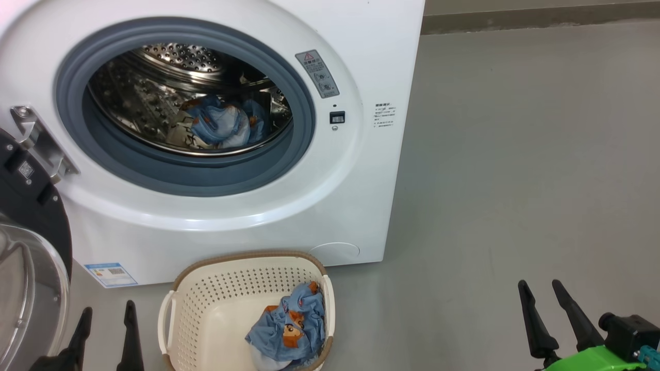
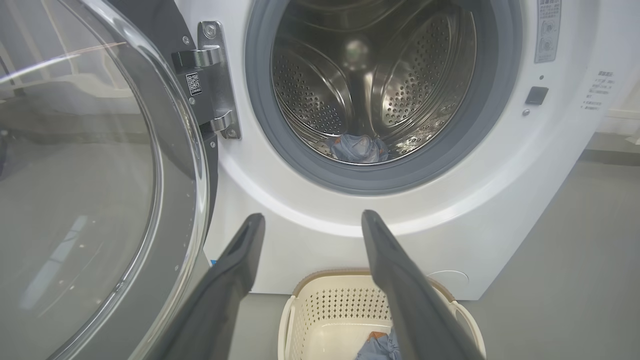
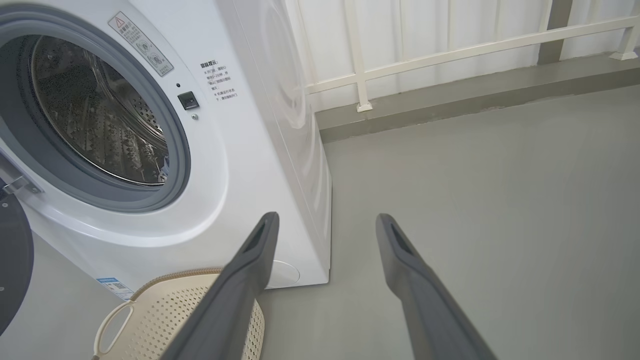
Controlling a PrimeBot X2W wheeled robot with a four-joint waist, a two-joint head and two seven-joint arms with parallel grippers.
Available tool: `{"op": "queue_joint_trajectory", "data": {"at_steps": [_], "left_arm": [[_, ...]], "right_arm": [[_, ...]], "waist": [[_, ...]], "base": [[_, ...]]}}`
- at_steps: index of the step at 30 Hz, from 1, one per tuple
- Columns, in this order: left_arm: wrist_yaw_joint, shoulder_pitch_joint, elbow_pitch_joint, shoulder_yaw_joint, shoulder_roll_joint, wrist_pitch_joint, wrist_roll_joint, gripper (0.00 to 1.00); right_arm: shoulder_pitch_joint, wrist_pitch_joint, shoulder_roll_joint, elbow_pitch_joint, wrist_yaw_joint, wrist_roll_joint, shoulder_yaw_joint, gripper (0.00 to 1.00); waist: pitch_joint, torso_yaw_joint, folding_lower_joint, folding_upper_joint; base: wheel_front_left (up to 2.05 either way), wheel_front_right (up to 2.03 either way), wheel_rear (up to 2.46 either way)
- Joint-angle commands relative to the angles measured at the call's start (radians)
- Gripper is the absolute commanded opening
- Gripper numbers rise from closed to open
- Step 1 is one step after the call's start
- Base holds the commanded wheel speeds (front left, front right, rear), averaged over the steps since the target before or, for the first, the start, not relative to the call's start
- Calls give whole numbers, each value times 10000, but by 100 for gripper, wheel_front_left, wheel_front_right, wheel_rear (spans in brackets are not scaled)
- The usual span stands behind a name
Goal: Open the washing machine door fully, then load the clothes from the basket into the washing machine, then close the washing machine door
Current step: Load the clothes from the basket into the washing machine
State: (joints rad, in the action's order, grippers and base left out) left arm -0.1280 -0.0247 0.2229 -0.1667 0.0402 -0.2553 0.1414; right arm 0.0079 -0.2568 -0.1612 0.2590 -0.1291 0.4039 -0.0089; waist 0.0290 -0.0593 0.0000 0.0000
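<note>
- The door (image 1: pixel 36 216) stood wide open at the left of the washer (image 1: pixel 361 77). That step looked done.
- Some clothes (image 1: pixel 221 123) lay at the bottom of the drum (image 1: pixel 154 98).
- The basket (image 1: pixel 216 293) sat on the floor (image 1: pixel 515 180), just in front of the washer.
- One blue bear cloth (image 1: pixel 289 330) was bunched up in the right side of the basket, with a bit of white under it.
- So the loading step was in hand, and I think it was partly done.
- The left claw (image 1: pixel 108 307) was low, between the door and the basket. Its two fingers were apart and held nothing.
- The right claw (image 1: pixel 540 283) was well off to the right, over bare floor. Its fingers were apart too, and it was empty.
- Next, I think a claw had to go down into the basket, pinch the bunch and lift it over the rim.
- Then the cloth had to go past the grey ring (image 1: pixel 304 129) and deep into the drum.
- The cloth was soft and could hang down and catch, so a high lift would help.
- Shutting the door came last.
</note>
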Motion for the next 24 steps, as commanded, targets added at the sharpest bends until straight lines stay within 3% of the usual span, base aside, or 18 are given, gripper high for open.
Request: {"op": "queue_joint_trajectory", "data": {"at_steps": [1,24], "left_arm": [[-26,69,-340,-334,114,-65,-97,100],[169,-110,-337,-181,102,-65,206,100]], "right_arm": [[106,-49,-168,-251,-16,48,186,100],[80,-49,-140,-302,-16,41,237,100]], "waist": [[-5,8,0,0],[4,-37,0,0]], "base": [[0,0,0],[0,0,0]]}}
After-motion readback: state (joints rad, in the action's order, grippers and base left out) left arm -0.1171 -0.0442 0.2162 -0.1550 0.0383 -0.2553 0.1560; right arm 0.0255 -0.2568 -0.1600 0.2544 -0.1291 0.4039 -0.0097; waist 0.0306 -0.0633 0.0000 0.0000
